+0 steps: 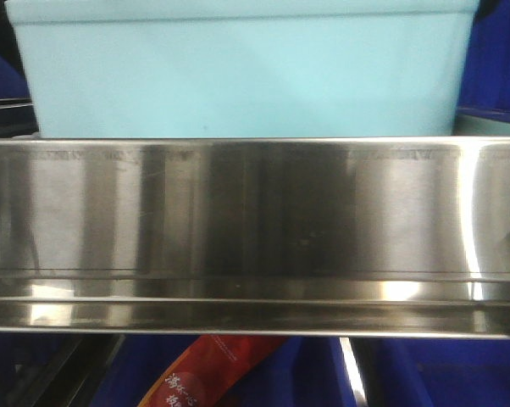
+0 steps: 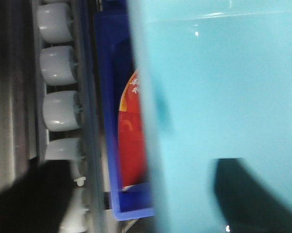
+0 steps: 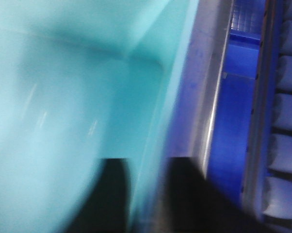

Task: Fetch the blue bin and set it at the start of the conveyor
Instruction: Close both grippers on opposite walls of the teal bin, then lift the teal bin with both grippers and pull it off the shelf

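Note:
The blue bin (image 1: 246, 72) is a light turquoise tub standing behind the steel rail, and it fills the top of the front view. In the left wrist view its wall (image 2: 223, 97) takes up the right half. My left gripper (image 2: 136, 204) is open and straddles that wall widely, with one dark finger (image 2: 248, 194) inside the tub and the other (image 2: 24, 199) far outside. In the right wrist view my right gripper (image 3: 148, 199) is shut on the bin's rim (image 3: 151, 160), one finger on each side. The conveyor start is out of view.
A shiny stainless-steel shelf rail (image 1: 255, 229) runs across in front of the bin. A dark royal-blue bin (image 2: 107, 97) holding a red packet (image 2: 131, 131) sits beside the tub. White rollers (image 2: 58, 68) line the shelf. More dark blue bins (image 3: 238, 121) lie to the right.

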You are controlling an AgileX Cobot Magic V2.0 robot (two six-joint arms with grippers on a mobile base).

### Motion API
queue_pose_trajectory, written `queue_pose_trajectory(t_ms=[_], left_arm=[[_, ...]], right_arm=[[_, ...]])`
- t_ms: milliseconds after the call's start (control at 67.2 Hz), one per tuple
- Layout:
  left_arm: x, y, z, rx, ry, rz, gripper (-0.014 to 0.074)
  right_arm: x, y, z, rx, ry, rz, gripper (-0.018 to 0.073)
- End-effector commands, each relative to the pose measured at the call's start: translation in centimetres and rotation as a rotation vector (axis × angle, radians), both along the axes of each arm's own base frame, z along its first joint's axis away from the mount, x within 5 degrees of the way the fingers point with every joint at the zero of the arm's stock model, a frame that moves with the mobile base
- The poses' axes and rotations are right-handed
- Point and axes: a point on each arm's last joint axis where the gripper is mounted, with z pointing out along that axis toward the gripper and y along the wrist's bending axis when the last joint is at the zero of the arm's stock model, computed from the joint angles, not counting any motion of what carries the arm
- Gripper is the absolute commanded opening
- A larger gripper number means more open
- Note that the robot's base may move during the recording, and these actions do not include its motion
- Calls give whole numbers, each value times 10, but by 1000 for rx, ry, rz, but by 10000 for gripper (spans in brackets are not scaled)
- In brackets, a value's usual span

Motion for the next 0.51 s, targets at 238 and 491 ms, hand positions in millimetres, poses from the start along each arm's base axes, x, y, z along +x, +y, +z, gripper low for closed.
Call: queue_pose_trajectory(t_ms=[238,491], left_arm=[[0,1,5,-9,-14,8,-111],[-8,4,19,-17,-44,8,-111]], right_arm=[[0,0,6,-13,-29,9,-153],[-4,-1,13,-11,-40,10,-153]])
